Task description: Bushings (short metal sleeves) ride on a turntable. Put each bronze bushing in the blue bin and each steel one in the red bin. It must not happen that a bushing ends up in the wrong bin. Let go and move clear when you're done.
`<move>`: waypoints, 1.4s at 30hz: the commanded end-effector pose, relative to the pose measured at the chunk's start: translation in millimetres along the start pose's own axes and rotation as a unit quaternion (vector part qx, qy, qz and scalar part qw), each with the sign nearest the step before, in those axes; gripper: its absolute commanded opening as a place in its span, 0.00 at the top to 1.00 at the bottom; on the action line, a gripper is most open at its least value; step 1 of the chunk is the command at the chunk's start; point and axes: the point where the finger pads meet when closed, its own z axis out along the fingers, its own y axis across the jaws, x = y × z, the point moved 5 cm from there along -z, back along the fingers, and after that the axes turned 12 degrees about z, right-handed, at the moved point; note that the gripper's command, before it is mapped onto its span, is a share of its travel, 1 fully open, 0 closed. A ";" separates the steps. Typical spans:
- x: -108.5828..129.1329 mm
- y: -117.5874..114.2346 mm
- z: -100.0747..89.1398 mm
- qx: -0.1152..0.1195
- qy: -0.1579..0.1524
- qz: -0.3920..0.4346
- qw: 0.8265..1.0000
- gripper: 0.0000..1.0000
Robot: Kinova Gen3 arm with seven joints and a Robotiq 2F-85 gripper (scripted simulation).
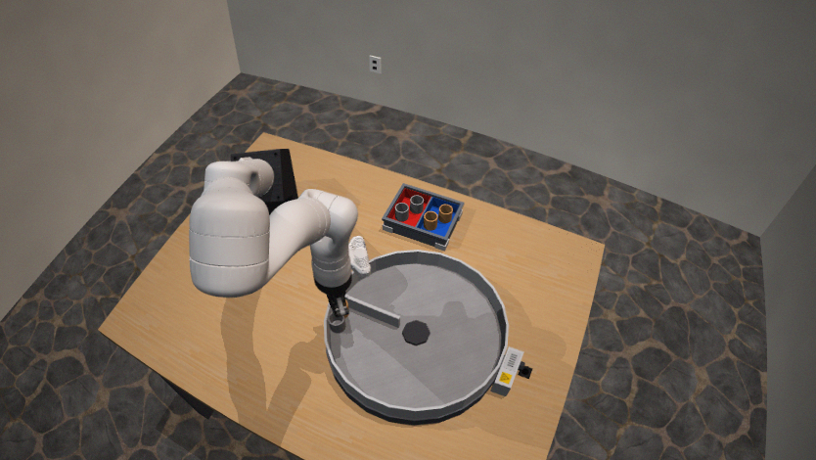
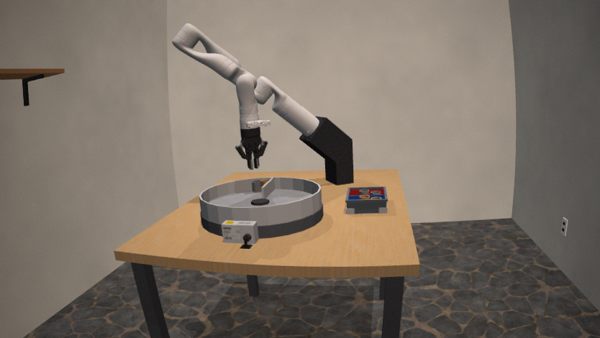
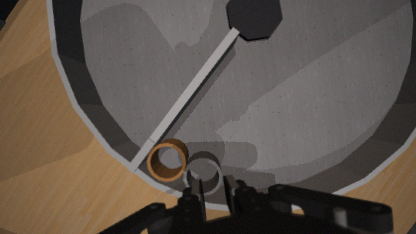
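Note:
A steel bushing point(image 1: 337, 324) stands upright on the grey turntable point(image 1: 417, 334) at its left rim, beside the radial bar point(image 1: 374, 309). It also shows in the wrist view point(image 3: 204, 173). A bronze bushing point(image 3: 167, 161) stands next to it, against the bar's outer end; in the top view my gripper mostly hides it. My gripper point(image 1: 340, 308) hangs straight above the steel bushing, well clear of it in the exterior view point(image 2: 254, 165). Its fingers stand a narrow gap apart and hold nothing. The red bin point(image 1: 408, 207) holds two steel bushings and the blue bin point(image 1: 438, 216) two bronze ones.
The turntable has a raised rim and a black hub point(image 1: 415, 332) at its centre. A control box point(image 1: 507, 371) sits on its front right edge. The arm's black base point(image 1: 272, 171) stands at the table's back left.

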 end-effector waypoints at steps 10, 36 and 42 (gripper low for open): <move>-5.8 1.3 1.1 -0.017 0.020 0.000 1.000 0.82; -5.8 1.3 1.1 -0.017 0.020 0.000 1.000 0.82; 27.5 -20.5 -33.7 -0.003 0.006 -0.001 1.000 0.82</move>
